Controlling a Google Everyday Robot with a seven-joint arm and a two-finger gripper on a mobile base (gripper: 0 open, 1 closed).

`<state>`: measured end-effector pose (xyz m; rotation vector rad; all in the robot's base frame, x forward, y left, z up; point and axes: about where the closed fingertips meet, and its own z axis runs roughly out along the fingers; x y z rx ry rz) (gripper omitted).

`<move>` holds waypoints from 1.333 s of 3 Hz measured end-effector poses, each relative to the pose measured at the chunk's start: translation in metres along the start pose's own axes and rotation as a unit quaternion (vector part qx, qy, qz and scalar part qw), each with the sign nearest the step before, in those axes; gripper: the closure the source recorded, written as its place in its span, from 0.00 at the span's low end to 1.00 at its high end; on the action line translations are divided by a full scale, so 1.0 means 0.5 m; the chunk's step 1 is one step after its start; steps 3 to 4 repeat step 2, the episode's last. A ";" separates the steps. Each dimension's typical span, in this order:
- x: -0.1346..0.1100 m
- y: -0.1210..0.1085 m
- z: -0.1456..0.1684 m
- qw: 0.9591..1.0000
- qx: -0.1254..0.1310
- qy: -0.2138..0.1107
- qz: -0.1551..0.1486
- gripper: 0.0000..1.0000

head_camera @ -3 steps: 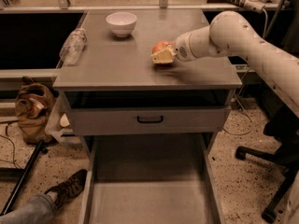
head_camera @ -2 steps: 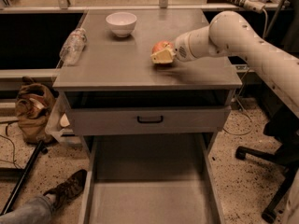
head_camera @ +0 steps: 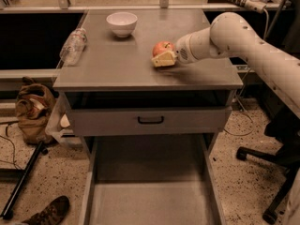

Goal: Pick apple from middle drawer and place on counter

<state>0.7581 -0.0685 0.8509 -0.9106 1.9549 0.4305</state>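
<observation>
The apple [head_camera: 162, 46], small and red-orange, sits on the counter [head_camera: 117, 64] right of its middle. My gripper [head_camera: 162, 53] reaches in from the right on the white arm and is open around the apple. One pale yellowish finger [head_camera: 164, 60] lies against the apple's near side, and the other is hidden behind the apple. The middle drawer [head_camera: 150, 191] is pulled out below the cabinet, and its flat grey floor is bare.
A white bowl [head_camera: 122, 22] stands at the counter's back and a clear plastic bottle [head_camera: 73, 46] lies at its left edge. A closed drawer front with a black handle [head_camera: 151, 120] sits under the counter. A brown bag [head_camera: 33, 109] and a shoe [head_camera: 49, 212] are on the floor at left, and an office chair base [head_camera: 269, 172] at right.
</observation>
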 end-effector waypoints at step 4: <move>0.000 0.000 0.000 1.000 0.000 0.000 0.000 0.00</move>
